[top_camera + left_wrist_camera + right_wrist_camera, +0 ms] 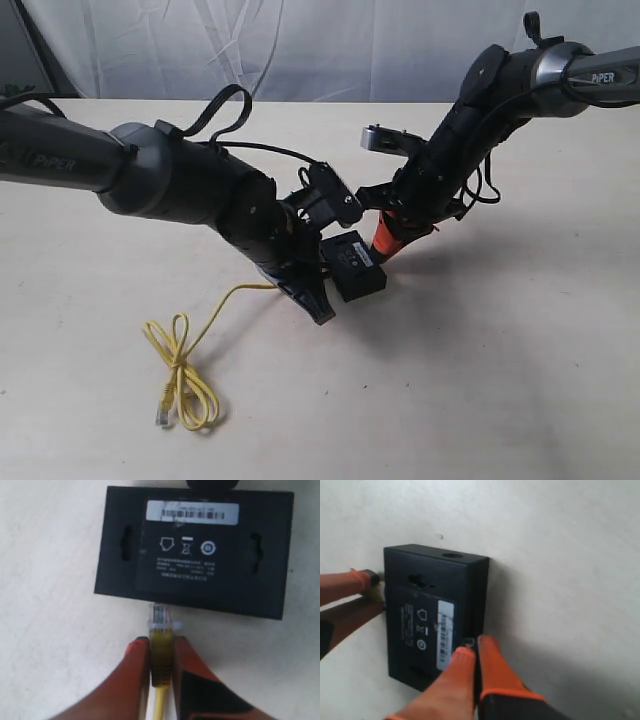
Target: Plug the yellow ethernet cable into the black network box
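The black network box (195, 550) lies flat on the pale table with its printed label facing up. My left gripper (161, 641) is shut on the yellow boot of the yellow ethernet cable (161, 657). The cable's clear plug (160, 617) touches the box's near edge. My right gripper (472, 642) is shut, its orange fingertips pressed against the box's opposite edge. In the exterior view the box (355, 265) sits between the left gripper (318, 295) and the right gripper (380, 250). The rest of the cable (180, 375) trails away in loose loops.
The cable's free end with its clear plug (161, 412) lies near the table's front left. A white curtain (300, 45) hangs behind the table's back edge. Both black arms lean in over the middle of the table.
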